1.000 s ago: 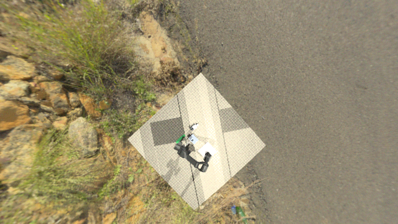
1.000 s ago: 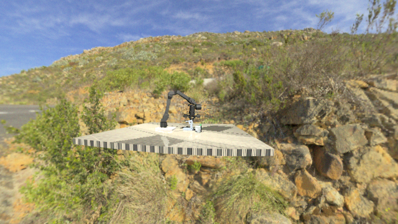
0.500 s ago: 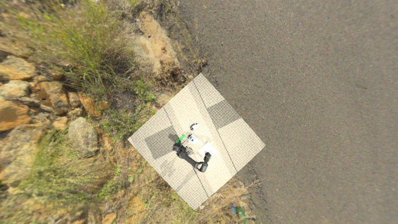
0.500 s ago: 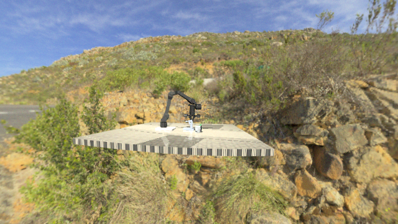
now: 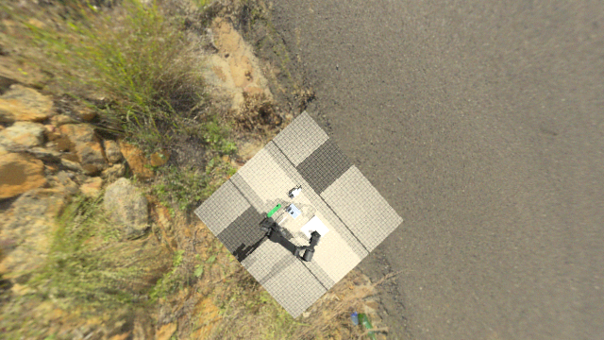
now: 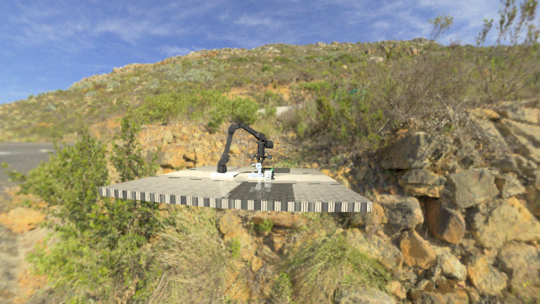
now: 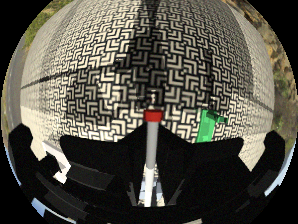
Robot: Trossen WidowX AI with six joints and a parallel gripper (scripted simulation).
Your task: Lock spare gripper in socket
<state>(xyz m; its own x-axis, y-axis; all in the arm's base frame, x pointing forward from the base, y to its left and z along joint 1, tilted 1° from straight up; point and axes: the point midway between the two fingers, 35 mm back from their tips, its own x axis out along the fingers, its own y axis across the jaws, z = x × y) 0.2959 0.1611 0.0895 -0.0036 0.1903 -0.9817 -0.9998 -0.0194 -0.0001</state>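
Note:
My gripper (image 5: 267,224) (image 6: 261,160) (image 7: 150,125) is shut on the lock pin (image 7: 151,156), a grey rod with a red end. The red end points away from the wrist in the wrist view, and the other end is not clear. The gripper is above the table, off to one side of the light-blue mount (image 5: 293,211) (image 6: 257,167). The socket's inside is too small to make out. The spare gripper (image 5: 295,192) (image 6: 268,174), white and dark, sits apart from the mount, on its side away from the arm's base.
A green bar (image 5: 274,211) (image 7: 205,127) lies beside the mount, to the right of the pin in the wrist view. The arm's white base plate (image 5: 322,224) (image 6: 229,174) is on the mount's other side. The patterned table (image 5: 359,203) (image 6: 177,192) carries dark shadows.

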